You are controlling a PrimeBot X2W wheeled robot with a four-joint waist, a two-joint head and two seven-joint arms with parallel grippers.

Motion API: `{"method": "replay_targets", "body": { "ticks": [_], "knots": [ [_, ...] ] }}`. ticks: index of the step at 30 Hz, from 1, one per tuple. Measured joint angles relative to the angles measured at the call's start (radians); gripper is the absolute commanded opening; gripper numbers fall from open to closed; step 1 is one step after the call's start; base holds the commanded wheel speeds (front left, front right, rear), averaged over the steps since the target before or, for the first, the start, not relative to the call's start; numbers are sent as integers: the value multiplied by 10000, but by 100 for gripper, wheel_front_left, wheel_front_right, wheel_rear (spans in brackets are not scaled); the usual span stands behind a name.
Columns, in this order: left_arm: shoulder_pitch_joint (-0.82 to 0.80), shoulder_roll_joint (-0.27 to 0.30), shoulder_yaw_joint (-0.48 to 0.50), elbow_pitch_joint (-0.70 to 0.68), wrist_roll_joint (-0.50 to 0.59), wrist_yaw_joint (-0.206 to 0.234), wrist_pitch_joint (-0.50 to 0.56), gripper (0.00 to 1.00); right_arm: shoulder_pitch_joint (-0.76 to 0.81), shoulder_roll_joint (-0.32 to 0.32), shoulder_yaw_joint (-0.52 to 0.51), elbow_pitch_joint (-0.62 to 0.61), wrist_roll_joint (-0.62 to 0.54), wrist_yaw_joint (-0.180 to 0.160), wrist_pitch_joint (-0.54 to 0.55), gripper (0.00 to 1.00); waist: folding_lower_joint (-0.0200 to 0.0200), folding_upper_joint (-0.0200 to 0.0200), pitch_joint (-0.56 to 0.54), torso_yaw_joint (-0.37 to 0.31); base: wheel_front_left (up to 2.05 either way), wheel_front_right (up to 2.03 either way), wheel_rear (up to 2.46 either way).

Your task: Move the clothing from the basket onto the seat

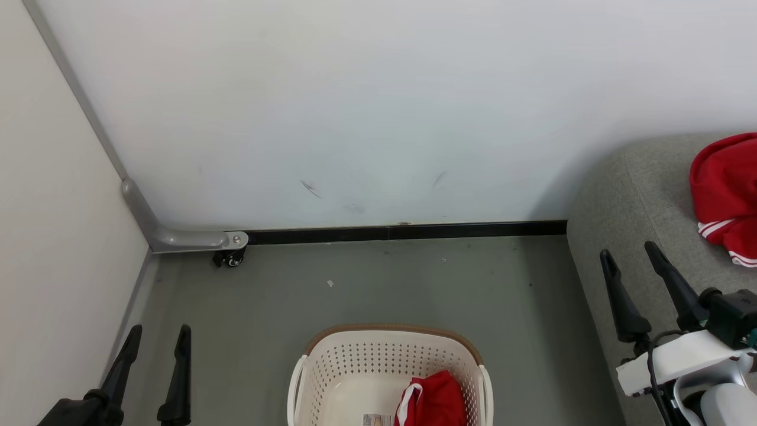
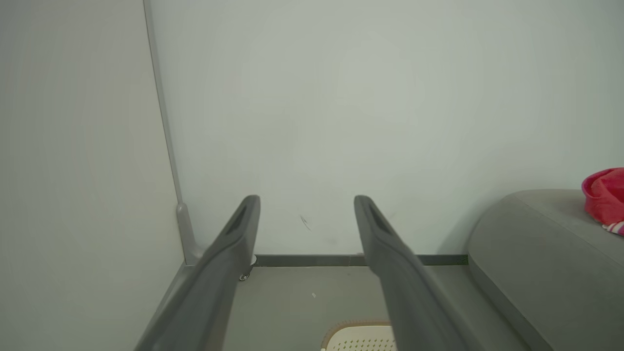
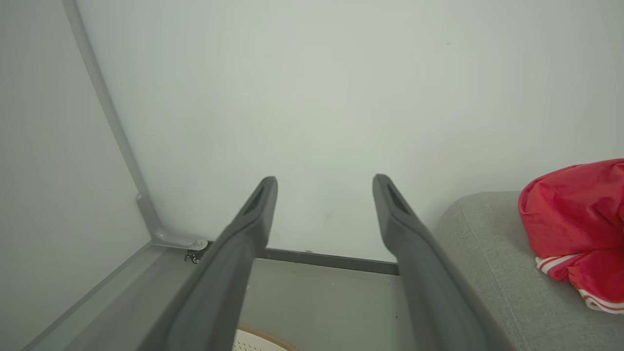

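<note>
— Fabric first: the red garment (image 1: 432,399) crumpled in the basket (image 1: 355,361) looks soft, light and limp to us. We would pinch a raised fold at its top rather than the flat cloth.
— Agreed. Where does it lie for us?
— Low in the basket, toward five o'clock inside it. From it, our right claw (image 1: 627,250) hangs released and empty at two o'clock, well apart, over the edge of the seat (image 1: 639,201). Our left claw (image 1: 161,329), also spread and empty, is at about nine.
— And a second red garment (image 1: 726,195) already lies on the seat.
</note>
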Motion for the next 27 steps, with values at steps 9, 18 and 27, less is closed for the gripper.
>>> {"method": "replay_targets", "body": {
  "ticks": [9, 18, 27],
  "knots": [
    [193, -56, 199, 44, 176, -178, 0, 100, 205, 54, 111, -128, -92, 0, 0, 100, 1, 0, -112, -80, 0, 0, 0],
    [345, -230, 290, 40, 265, -349, 0, 100, 423, 59, 65, -240, -92, 0, 0, 100, 0, 0, -124, -109, 0, 0, 0],
    [356, -286, 387, 25, 383, -431, 0, 100, 425, 58, 48, -307, -92, 0, 0, 100, 0, 0, -75, -127, 0, 0, 0]
  ]
}}
